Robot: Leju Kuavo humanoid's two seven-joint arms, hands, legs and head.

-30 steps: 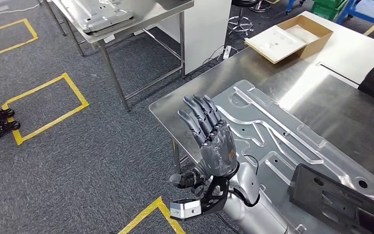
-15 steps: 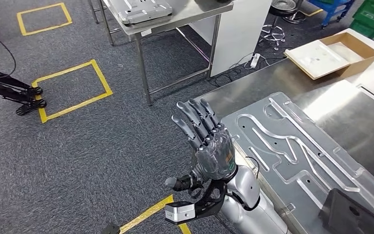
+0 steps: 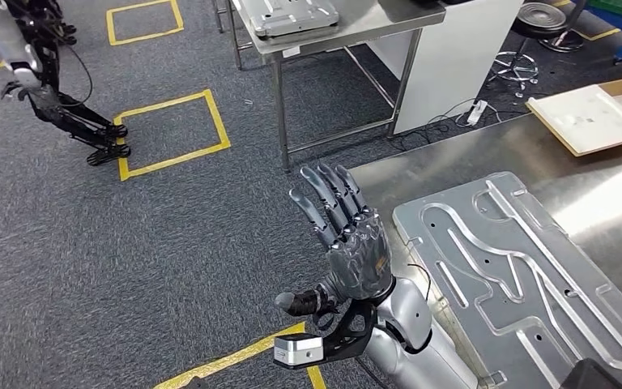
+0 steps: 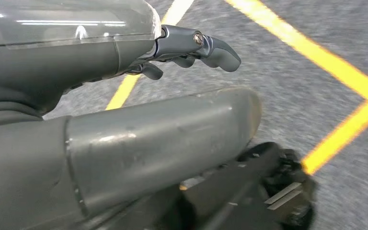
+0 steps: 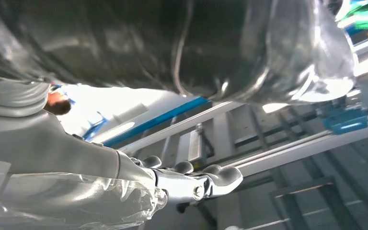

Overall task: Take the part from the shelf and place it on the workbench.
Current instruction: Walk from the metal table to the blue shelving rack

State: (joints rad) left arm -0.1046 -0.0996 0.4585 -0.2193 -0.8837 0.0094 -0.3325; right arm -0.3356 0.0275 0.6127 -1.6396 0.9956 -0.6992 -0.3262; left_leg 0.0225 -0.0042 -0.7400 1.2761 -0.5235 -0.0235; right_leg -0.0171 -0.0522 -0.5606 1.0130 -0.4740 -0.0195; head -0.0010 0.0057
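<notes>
We see the right hand (image 3: 348, 243) raised in front of us over the grey carpet, palm turned away, its fingers straight and fanned apart and the thumb stuck out to the side, with nothing in it. Just beside it, toward our right, lies the part, a large silver pressed-metal panel (image 3: 518, 267) with raised channels and small holes. It rests on the steel workbench (image 3: 421, 174). A dark block (image 3: 607, 377) sits on the panel's near end. In the right wrist view the right hand (image 5: 191, 179) has its fingers stretched out, lightly curved, below a dark glossy surface; it has hold of nothing. At the far side of the workbench an open cardboard box (image 3: 599, 117) holds a pale flat tray. Across the carpet a second steel table (image 3: 348, 24) carries another pressed-metal panel (image 3: 287, 14), with a white cabinet (image 3: 453, 57) and a stool (image 3: 538, 20) next to it. A power strip (image 3: 476, 112) lies on the floor near the cabinet, and yellow tape rectangles (image 3: 170, 134) mark the carpet.
</notes>
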